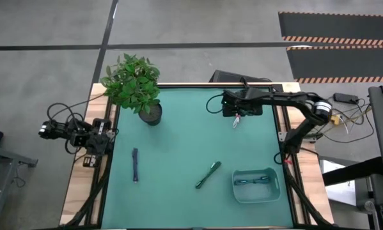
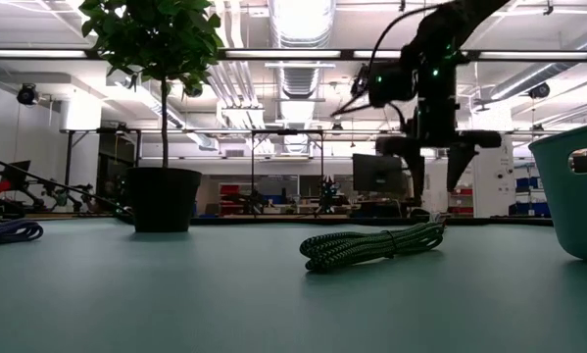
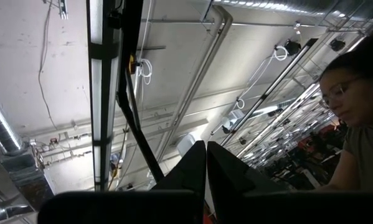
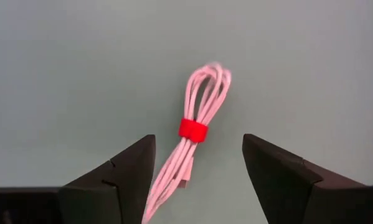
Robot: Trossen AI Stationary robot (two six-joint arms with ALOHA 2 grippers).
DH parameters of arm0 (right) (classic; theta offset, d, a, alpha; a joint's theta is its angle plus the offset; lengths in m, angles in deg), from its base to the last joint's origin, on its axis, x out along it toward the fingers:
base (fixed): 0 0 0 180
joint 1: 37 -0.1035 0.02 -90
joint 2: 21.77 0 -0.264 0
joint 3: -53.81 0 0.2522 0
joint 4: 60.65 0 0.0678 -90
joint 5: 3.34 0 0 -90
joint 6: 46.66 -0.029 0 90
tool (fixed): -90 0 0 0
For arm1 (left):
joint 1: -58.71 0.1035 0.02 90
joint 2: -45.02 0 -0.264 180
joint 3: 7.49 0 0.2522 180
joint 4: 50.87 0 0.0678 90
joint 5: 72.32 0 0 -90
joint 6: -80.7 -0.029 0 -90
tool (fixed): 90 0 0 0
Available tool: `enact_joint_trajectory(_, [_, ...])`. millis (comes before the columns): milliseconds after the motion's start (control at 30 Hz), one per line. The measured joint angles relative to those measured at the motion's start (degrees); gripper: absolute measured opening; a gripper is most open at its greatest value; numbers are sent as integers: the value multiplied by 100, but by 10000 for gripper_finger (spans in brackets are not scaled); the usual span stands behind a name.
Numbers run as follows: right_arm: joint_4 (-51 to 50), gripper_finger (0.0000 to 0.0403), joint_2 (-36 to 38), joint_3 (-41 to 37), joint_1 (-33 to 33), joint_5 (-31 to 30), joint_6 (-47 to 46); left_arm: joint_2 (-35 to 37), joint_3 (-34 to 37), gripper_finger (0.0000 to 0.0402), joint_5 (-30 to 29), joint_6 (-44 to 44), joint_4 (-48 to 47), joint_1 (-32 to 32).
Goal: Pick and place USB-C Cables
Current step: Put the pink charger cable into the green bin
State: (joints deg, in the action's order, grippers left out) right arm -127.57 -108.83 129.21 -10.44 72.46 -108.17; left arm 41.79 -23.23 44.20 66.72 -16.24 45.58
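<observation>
White-and-red cable [image 4: 187, 146] between spread right hand [image 4: 198, 180] fingers.

The right claw [image 4: 198, 180] hung with its two dark fingers [image 4: 121, 177] spread wide above the green worktop [image 4: 61, 74]. Between them lay a white cable bundle [image 4: 195, 146], bound at its middle by a red strap [image 4: 192, 130], untouched by either finger.

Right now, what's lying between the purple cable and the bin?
Only the green cable, lying slantwise on the mat nearer the bin than the purple cable. The rest of that stretch is bare mat in the high view.
</observation>
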Motion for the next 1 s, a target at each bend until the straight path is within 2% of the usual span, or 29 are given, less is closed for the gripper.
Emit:
enact_joint_trajectory(133, [-20,233,-329,3,115,328,96,0,0,0,0,0,21,1])
enact_joint_trajectory(633, [170,216,-1057,9,200,591,229,0,0,0,0,0,24,-1])
enact_joint_trajectory(800, [204,195,-1129,23,200,673,213,0,0,0,0,0,26,-1])
enact_joint_trajectory(1000, [291,147,-1102,18,200,707,159,0,0,0,0,-1,28,-1])
